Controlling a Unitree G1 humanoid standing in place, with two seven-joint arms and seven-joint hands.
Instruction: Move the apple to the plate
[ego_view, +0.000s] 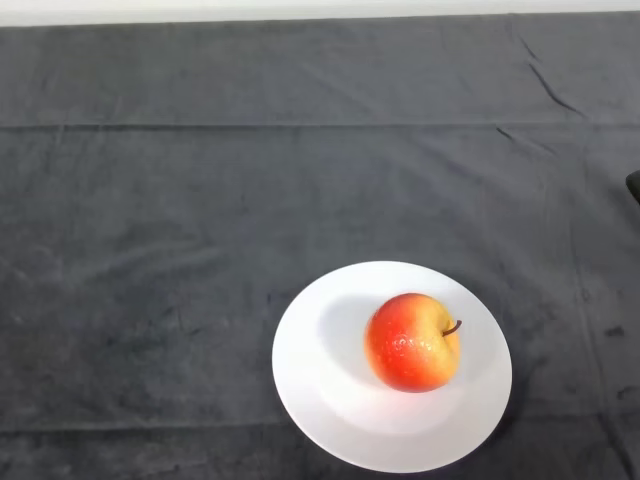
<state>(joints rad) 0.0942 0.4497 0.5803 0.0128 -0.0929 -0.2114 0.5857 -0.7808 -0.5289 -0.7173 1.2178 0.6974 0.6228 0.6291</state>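
A red and yellow apple (412, 342) with a short dark stem sits on a white round plate (320, 375), slightly right of the plate's middle. The plate lies on the dark cloth in the lower right part of the head view.
The dark cloth (200, 200) covers the whole table, with folds near the far right. A small dark object (634, 186) shows at the right edge of the view. A pale strip runs along the table's far edge.
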